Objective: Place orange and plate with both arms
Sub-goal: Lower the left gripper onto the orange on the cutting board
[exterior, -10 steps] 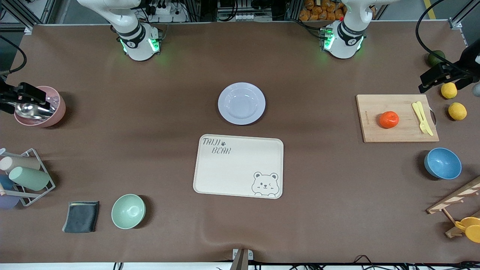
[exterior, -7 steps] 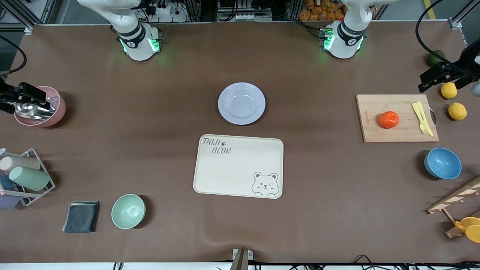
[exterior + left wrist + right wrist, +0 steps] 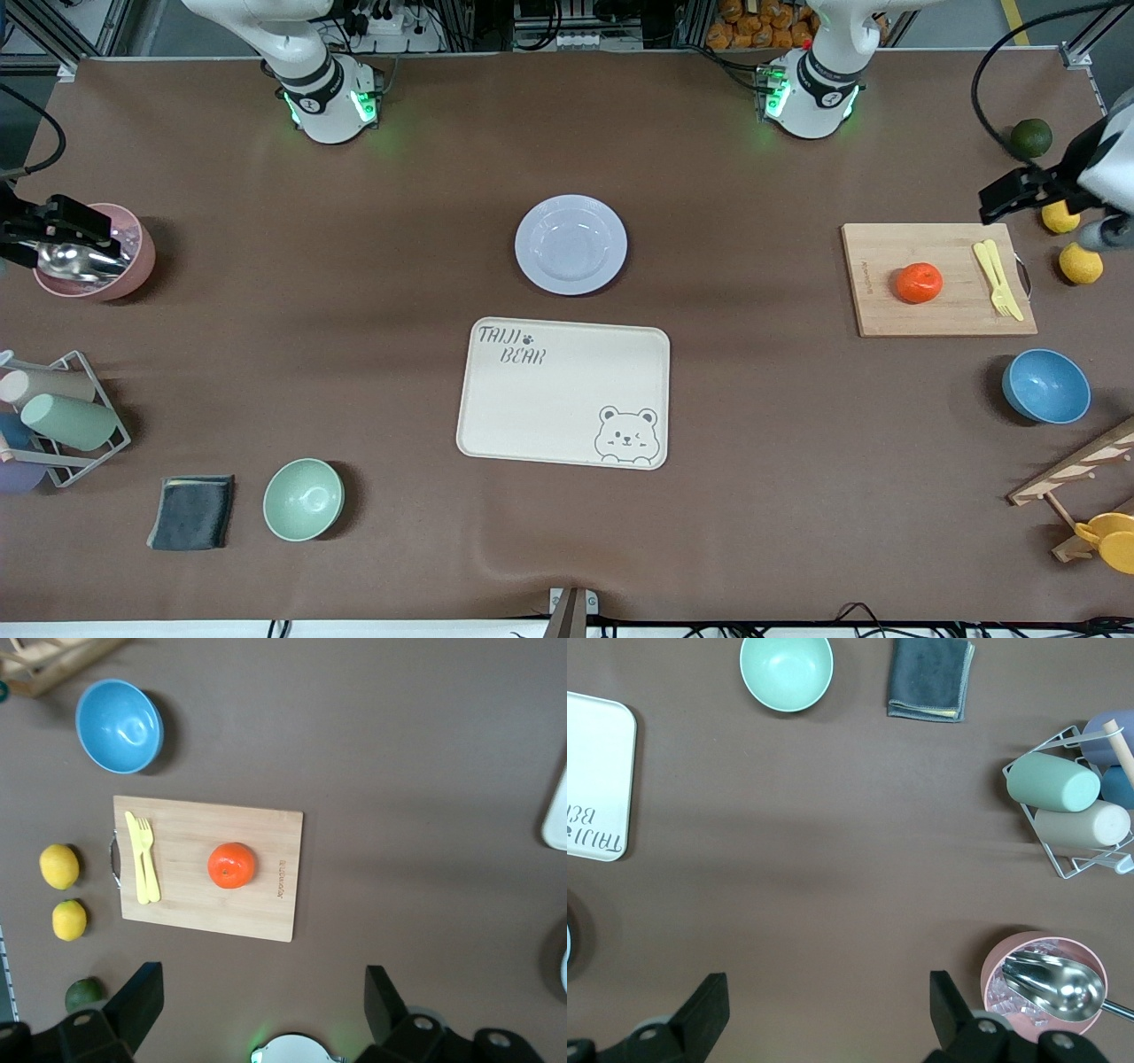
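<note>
The orange (image 3: pixel 919 283) sits on a wooden cutting board (image 3: pixel 948 306) toward the left arm's end of the table; it also shows in the left wrist view (image 3: pixel 232 865). The lavender-white plate (image 3: pixel 570 245) lies at the table's middle, just farther from the front camera than the cream bear tray (image 3: pixel 563 392). My left gripper (image 3: pixel 1014 190) hangs open and empty over the table beside the board's corner, jaws wide apart in the left wrist view (image 3: pixel 261 1010). My right gripper (image 3: pixel 58 232) hangs open and empty over a pink bowl (image 3: pixel 133 257), also seen in the right wrist view (image 3: pixel 824 1010).
Two lemons (image 3: pixel 1081 263), a dark green fruit (image 3: pixel 1031 137) and a blue bowl (image 3: pixel 1046 386) surround the board, and yellow cutlery (image 3: pixel 998 277) lies on it. A cup rack (image 3: pixel 58 416), grey cloth (image 3: pixel 192 511) and mint bowl (image 3: pixel 303 499) lie toward the right arm's end.
My left gripper has shifted a little toward the cutting board, uncovering the dark green fruit and partly covering a lemon. The right arm has not moved.
</note>
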Controlling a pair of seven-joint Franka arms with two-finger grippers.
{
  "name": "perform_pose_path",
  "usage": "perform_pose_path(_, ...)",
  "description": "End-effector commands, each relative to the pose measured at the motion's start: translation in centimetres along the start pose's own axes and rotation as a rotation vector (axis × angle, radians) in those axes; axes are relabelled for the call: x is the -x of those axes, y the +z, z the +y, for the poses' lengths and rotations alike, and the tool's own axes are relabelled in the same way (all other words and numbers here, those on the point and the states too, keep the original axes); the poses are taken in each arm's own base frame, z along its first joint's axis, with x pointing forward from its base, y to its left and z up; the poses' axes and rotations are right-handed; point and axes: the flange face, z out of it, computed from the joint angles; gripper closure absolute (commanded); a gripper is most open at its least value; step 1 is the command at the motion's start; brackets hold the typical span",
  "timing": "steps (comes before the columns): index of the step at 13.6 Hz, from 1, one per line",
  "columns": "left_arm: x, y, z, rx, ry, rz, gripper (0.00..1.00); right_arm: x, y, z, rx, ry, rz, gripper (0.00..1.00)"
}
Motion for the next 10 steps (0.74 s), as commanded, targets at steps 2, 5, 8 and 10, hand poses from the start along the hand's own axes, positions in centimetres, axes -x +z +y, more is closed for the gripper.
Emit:
perform_pose_path(2,-0.5,8.8,-3.4,-0.02,-0.044,-0.011,0.0,0.1,0.3,-0.1,0.007,0.003,-0.011,0.0)
perform_pose_path(5,-0.3,17.6,-6.2,-0.039,-0.052,-0.008,0.0,0.1,0.5,-0.2,0.004,-0.004,-0.025,0.0)
perform_pose_path(8,0.8,23.2,-7.7,-0.044,-0.045,-0.014,0.0,0.1,0.5,-0.4,0.005,-0.006,-0.025,0.0)
perform_pose_path(10,1.4,26.6,-9.0,-0.028,-0.069,-0.022,0.0,0.1,0.3,-0.5,0.006,-0.009,-0.019,0.0)
